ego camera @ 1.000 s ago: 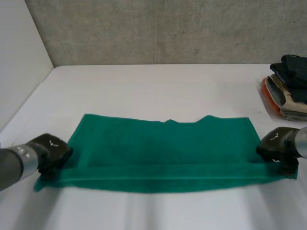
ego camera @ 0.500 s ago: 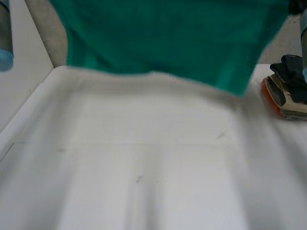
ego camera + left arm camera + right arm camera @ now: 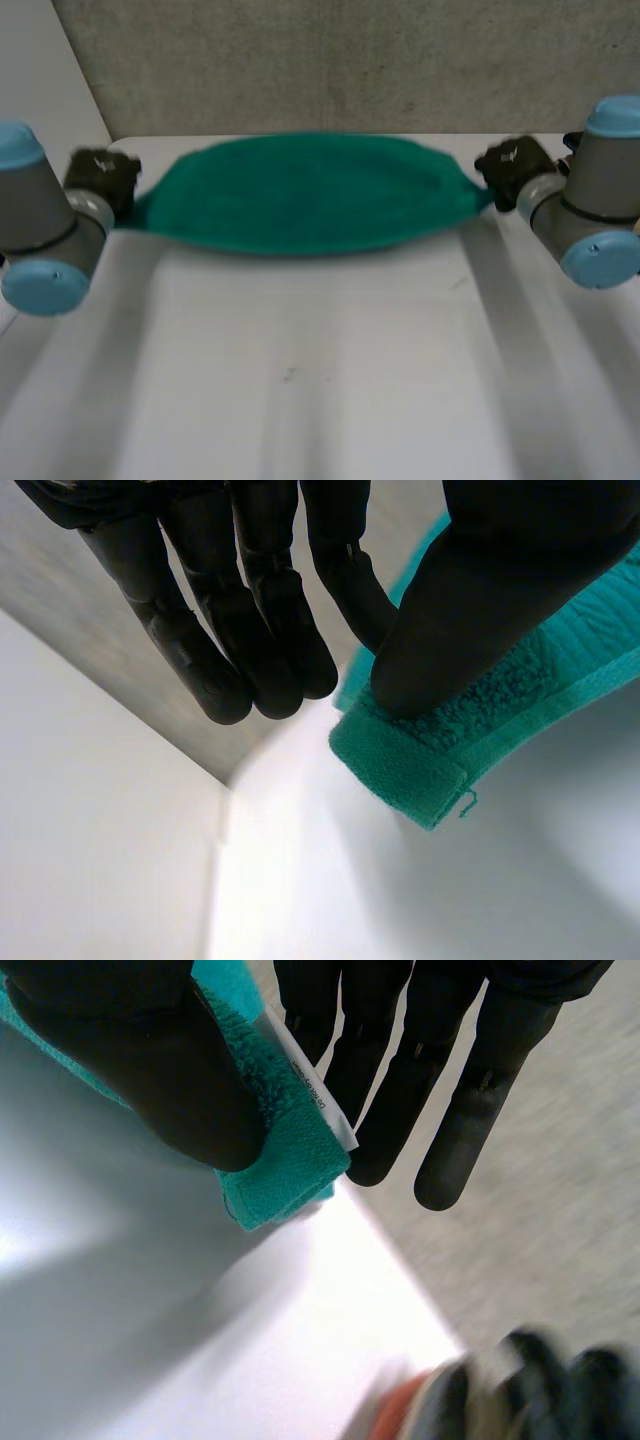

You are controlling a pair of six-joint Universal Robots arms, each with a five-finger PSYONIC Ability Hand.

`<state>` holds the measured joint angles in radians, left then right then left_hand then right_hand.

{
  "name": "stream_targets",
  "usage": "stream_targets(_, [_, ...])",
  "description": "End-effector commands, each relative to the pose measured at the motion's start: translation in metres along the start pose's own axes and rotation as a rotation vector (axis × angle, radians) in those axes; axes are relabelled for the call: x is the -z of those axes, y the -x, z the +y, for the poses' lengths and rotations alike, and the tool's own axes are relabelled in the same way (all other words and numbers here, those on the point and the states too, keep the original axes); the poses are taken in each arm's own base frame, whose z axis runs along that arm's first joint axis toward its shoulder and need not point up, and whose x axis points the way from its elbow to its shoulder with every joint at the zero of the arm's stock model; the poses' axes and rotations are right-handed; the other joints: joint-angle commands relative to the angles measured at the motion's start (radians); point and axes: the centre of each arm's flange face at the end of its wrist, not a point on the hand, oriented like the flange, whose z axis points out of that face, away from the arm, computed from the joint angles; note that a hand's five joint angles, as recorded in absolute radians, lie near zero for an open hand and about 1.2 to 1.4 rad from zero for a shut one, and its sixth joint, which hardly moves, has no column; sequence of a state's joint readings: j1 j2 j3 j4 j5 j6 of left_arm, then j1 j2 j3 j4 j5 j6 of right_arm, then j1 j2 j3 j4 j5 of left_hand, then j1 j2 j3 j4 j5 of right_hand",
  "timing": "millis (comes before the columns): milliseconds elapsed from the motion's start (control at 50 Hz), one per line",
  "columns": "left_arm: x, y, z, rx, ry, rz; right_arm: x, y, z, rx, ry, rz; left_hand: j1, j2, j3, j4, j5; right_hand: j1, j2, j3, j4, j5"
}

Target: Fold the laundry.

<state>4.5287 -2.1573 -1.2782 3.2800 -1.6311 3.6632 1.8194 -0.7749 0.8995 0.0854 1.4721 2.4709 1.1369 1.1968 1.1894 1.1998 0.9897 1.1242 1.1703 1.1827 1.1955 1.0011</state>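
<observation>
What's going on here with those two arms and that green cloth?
A two-armed robot is working on folding laundry at a white table. Its left hand and right hand each pinch one end of a green terry towel between thumb and fingers. They hold it stretched out between them over the far side of the table. The towel hangs in a wide, shallow curve and is not yet laid down folded.

green towel [image 3: 430, 765] corner, pinched under left hand [image 3: 490, 590] thumb, other fingers [image 3: 195, 655] straight
</observation>
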Motion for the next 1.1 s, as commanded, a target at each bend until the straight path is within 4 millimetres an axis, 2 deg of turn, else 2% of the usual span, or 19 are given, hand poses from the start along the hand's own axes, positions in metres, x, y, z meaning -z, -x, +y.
stream_targets(20, [0.039,-0.021,0.032,-0.186,0.163,0.108,0.043,0.016,0.03,0.06,0.253,-0.158,0.259,0.199,0.207,0.196,0.232,0.272,0.226,0.214,0.201,0.221])
stream_targets(40, [0.045,-0.019,0.034,-0.208,0.185,0.113,0.051,0.018,0.031,0.066,0.278,-0.182,0.259,0.199,0.207,0.196,0.232,0.272,0.226,0.214,0.201,0.221])
stream_targets(60, [0.06,-0.016,0.037,-0.253,0.237,0.134,0.067,0.021,0.033,0.085,0.33,-0.226,0.259,0.199,0.207,0.196,0.232,0.272,0.226,0.214,0.201,0.221])
stream_targets(120, [0.1,-0.005,0.044,-0.349,0.375,0.218,0.095,0.019,0.034,0.13,0.4,-0.284,0.259,0.199,0.207,0.196,0.232,0.272,0.226,0.214,0.201,0.221])
stream_targets(140, [0.109,-0.001,0.045,-0.367,0.402,0.241,0.114,0.016,0.036,0.18,0.45,-0.336,0.259,0.199,0.207,0.196,0.232,0.272,0.226,0.214,0.201,0.221])
stream_targets(200, [0.137,0.005,0.046,-0.412,0.435,0.366,0.138,0.015,0.042,0.278,0.506,-0.426,0.259,0.199,0.207,0.196,0.232,0.272,0.226,0.214,0.201,0.221])
stream_targets(260, [0.143,0.011,0.042,-0.433,0.398,0.416,0.142,0.014,0.045,0.362,0.513,-0.471,0.259,0.199,0.207,0.196,0.232,0.272,0.226,0.214,0.201,0.221])
stream_targets(300, [0.133,0.018,0.033,-0.452,0.325,0.405,0.135,0.017,0.047,0.389,0.496,-0.469,0.259,0.199,0.207,0.196,0.232,0.272,0.226,0.214,0.201,0.221])
stream_targets(400, [0.097,0.007,0.015,-0.396,0.235,0.356,0.101,0.021,0.052,0.308,0.47,-0.346,0.259,0.199,0.207,0.196,0.232,0.272,0.226,0.214,0.201,0.221])
stream_targets(580, [0.01,-0.015,-0.01,-0.328,0.16,0.144,0.036,0.011,0.045,0.219,0.333,-0.095,0.259,0.199,0.207,0.196,0.232,0.272,0.226,0.214,0.201,0.221])
stream_targets(660, [-0.017,-0.024,-0.018,-0.332,0.119,0.101,0.013,0.013,0.045,0.23,0.281,-0.044,0.259,0.199,0.207,0.196,0.232,0.272,0.226,0.214,0.201,0.221])
stream_targets(740, [-0.033,-0.038,-0.016,-0.34,0.1,0.108,-0.006,0.018,0.048,0.24,0.251,-0.018,0.259,0.199,0.207,0.196,0.232,0.272,0.226,0.214,0.201,0.221])
stream_targets(760, [-0.035,-0.041,-0.016,-0.344,0.096,0.11,-0.009,0.019,0.048,0.243,0.244,-0.013,0.259,0.199,0.207,0.196,0.232,0.272,0.226,0.214,0.201,0.221])
stream_targets(780, [-0.037,-0.045,-0.014,-0.349,0.096,0.118,-0.013,0.02,0.049,0.243,0.243,-0.009,0.216,0.156,0.164,0.153,0.189,-0.054,-0.1,-0.112,-0.125,-0.105])
stream_targets(800, [-0.039,-0.048,-0.013,-0.353,0.092,0.123,-0.015,0.021,0.049,0.243,0.24,-0.004,-0.031,-0.091,-0.084,-0.094,-0.059,-0.385,-0.432,-0.444,-0.457,-0.437])
stream_targets(820, [-0.042,-0.053,-0.012,-0.364,0.084,0.125,-0.019,0.023,0.05,0.245,0.247,0.012,-0.842,-0.902,-0.894,-0.905,-0.869,-0.95,-0.996,-1.008,-1.021,-1.001])
stream_targets(840, [-0.044,-0.054,-0.012,-0.367,0.079,0.124,-0.02,0.024,0.051,0.246,0.253,0.019,-0.962,-1.022,-1.015,-1.025,-0.99,-0.95,-0.996,-1.008,-1.021,-1.001])
stream_targets(940, [-0.045,-0.048,-0.028,-0.352,0.021,0.087,-0.019,0.014,0.043,0.222,0.273,0.085,-0.962,-1.022,-1.015,-1.025,-0.99,-0.95,-0.996,-1.008,-1.021,-1.001])
stream_targets(1100, [-0.027,-0.035,-0.046,-0.263,-0.039,0.079,0.003,-0.013,0.012,0.082,0.204,0.14,-0.962,-1.022,-1.015,-1.025,-0.99,-0.95,-0.996,-1.008,-1.021,-1.001])
